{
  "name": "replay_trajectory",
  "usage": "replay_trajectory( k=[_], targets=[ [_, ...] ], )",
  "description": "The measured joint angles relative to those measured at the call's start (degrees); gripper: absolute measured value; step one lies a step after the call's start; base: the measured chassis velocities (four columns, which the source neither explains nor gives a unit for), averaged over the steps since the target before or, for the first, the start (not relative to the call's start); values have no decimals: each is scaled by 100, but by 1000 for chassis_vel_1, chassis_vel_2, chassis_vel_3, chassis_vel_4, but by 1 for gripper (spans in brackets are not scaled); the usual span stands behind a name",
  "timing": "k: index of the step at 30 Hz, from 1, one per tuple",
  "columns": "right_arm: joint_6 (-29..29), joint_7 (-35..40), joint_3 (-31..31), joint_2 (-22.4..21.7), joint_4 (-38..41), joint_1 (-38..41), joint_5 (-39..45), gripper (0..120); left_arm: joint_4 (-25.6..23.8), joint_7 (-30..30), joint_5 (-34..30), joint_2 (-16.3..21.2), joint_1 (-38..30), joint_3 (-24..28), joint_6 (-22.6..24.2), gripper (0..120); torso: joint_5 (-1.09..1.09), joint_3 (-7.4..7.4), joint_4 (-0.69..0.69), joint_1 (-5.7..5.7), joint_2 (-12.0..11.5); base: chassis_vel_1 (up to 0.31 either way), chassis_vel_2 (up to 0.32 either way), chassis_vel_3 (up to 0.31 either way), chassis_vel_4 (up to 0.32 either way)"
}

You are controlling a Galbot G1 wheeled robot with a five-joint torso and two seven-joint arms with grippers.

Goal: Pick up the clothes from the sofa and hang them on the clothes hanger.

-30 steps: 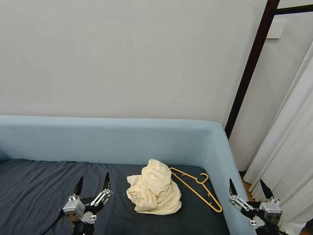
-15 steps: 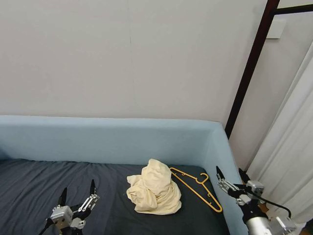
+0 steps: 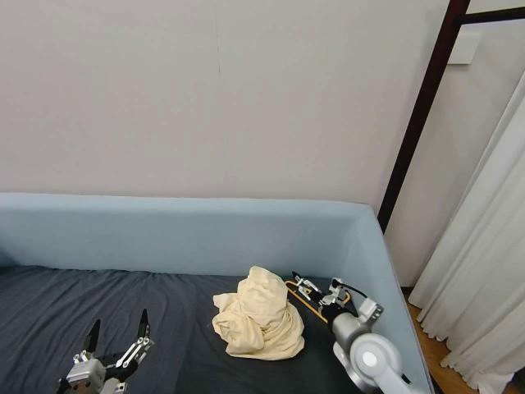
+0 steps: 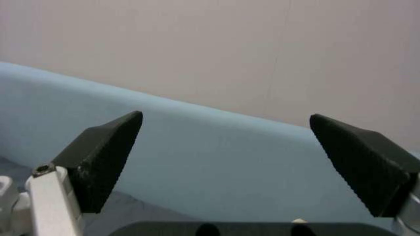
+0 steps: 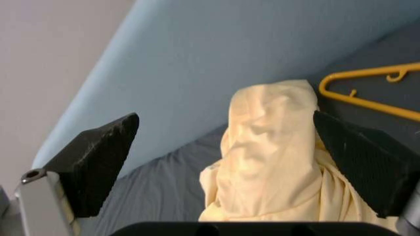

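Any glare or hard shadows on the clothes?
Head view: even light, soft fold shading on the clothes, no glare; right gripper beside them. Right wrist view: clothes brightest on top, folds shaded. Left wrist view: sofa back evenly lit behind the left gripper, jaws open.

Left end effector (image 3: 117, 338) hangs low, jaws apart; right end effector (image 3: 316, 289) extends forward, jaws apart.

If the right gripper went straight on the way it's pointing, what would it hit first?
Most likely the cream garment: it sits straight ahead between the right gripper's open fingers, with the sofa back behind it. Exact depth is unclear.
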Motion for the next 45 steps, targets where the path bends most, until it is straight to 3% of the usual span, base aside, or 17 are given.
replay_trajectory(
  k=[11,19,37,45],
  targets=[
    [-1182,774,-111,997,-1654,932,-154,100,-191,-52,177,-33,117,-209,-144,100,1,-1,1,0,0,0,0,0,0],
    [-1372,570,162,1341,-2300,1011,-668,98,-232,-144,333,-81,196,-215,-234,100,1,-1,1,0,0,0,0,0,0],
    [-1326,210,363,1631,-2658,869,-1180,40,-267,-222,394,-121,295,-233,-363,100,2,-1,1,0,1,0,0,0,0],
    [-972,-50,290,1534,-2608,847,-1385,5,-137,-251,380,-88,188,-223,-366,100,1,-1,1,-1,1,0,0,0,0]
  ],
)
